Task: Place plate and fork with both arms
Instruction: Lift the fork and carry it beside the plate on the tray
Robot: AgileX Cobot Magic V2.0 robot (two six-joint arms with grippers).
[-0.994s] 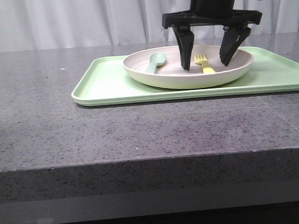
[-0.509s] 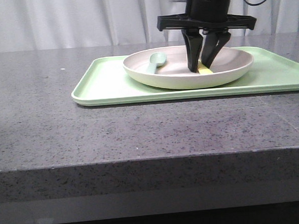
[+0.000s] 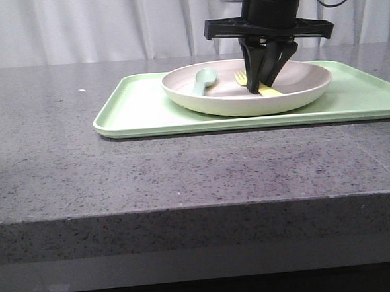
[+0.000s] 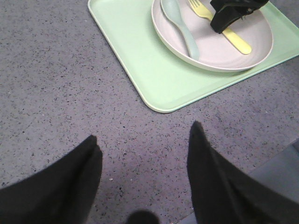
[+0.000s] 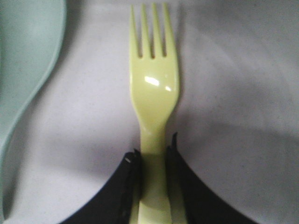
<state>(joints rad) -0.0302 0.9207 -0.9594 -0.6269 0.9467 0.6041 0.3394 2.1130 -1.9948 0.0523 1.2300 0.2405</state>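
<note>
The right black angular gripper [image 3: 265, 82] stands pinched on the handle of the small bright yellow plastic fork [image 5: 153, 105], which lies inside the large off-white round plate [image 3: 311, 89] on the flat light-green rectangular tray [image 3: 140, 109], beside a pale grey-green spoon [image 4: 180, 25]. The left black gripper [image 4: 145, 179] hangs spread over bare grey speckled stone counter [image 3: 184, 180].

Risk: the narrow hold on a smooth handle may let the fork pivot or slip on lifting; tines appear slightly raised, though the front view is unclear.

No brands, labels or writing visible.

Even, soft light; glare on the fork [image 5: 154, 91]; near fingers [image 4: 60, 186] blurred.
</note>
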